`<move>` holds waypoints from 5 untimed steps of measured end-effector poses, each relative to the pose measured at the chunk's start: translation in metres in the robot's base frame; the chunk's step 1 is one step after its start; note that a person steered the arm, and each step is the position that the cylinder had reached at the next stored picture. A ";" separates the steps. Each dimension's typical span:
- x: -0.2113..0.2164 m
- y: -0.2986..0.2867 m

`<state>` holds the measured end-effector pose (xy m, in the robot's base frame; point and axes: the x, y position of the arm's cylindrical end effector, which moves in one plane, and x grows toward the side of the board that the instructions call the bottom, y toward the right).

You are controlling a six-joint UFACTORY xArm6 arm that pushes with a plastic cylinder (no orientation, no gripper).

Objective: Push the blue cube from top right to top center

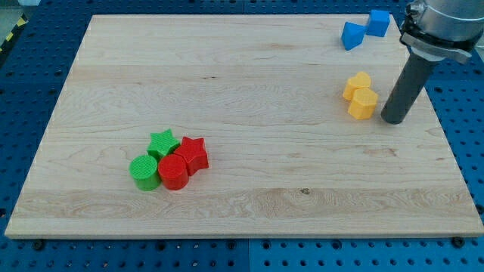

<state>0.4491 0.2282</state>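
No jaws here, just my tip (393,119) beside the yellow blocks (361,96); it might bump them before reaching the blue cube (379,23).

One camera looks down at an angle across the whole wooden board (242,91) from its near edge.

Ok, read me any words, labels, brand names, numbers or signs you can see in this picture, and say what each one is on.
There is no readable text in this view.
The wooden board is bare wood grain.
The blue cube, the other coloured blocks and the dark rod above my tip carry no print.
The yellow-black stripes at the view's top left are only a pattern.
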 end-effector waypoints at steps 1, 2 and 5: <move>-0.020 0.008; -0.067 0.029; -0.215 0.048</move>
<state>0.2343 0.2761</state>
